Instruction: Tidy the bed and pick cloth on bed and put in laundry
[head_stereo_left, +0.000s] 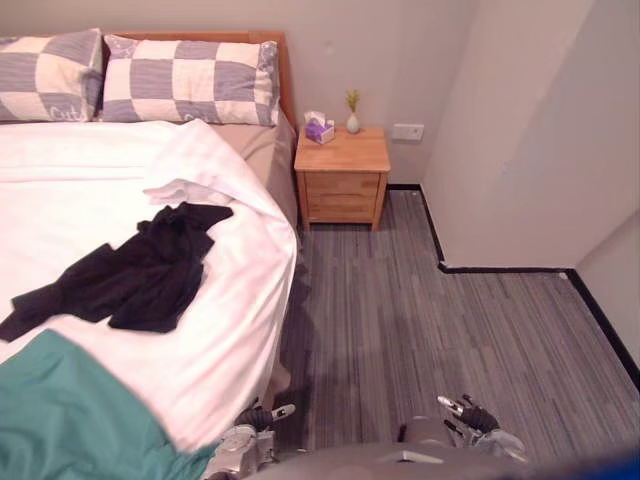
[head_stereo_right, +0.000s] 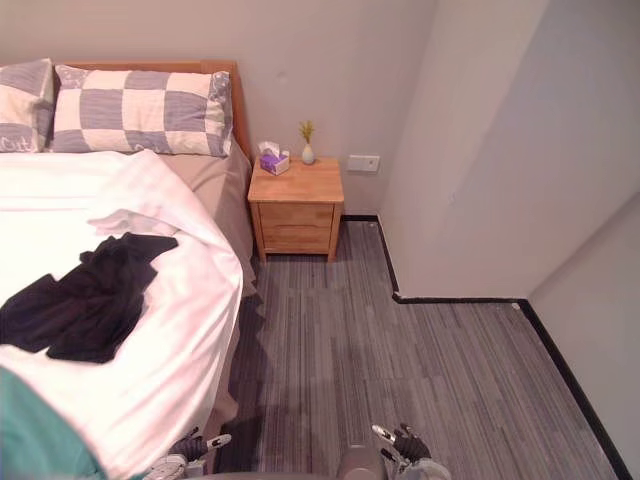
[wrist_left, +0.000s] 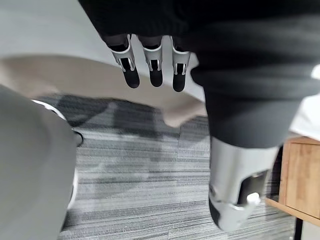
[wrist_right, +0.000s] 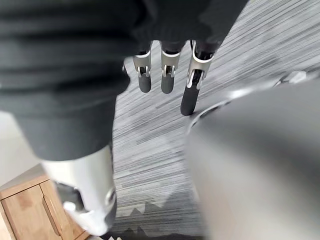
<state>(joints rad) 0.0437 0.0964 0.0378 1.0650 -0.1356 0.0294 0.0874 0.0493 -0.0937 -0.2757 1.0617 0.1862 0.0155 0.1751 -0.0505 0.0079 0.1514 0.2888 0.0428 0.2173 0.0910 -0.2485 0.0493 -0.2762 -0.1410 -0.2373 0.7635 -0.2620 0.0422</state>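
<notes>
Our left hand (wrist_left: 152, 62) and right hand (wrist_right: 167, 70) hung low, fingers slack and empty | step: pickup not yet begun | next: we needed to reach black cloth (head_stereo_left: 140, 270) on bed (head_stereo_left: 245, 300)

The cloth (head_stereo_left: 130, 270) lies on the bed (head_stereo_left: 245, 300), before the pillows (head_stereo_left: 190, 80) at its head. Right of the bed stands a nightstand (head_stereo_left: 342, 172) carrying a tissue box (head_stereo_left: 319, 129) and vase (head_stereo_left: 352, 122).

Open floor (head_stereo_left: 450, 330) runs beside the bed (head_stereo_left: 245, 285); 1 nightstand (head_stereo_left: 342, 175) apparently touches it.
</notes>
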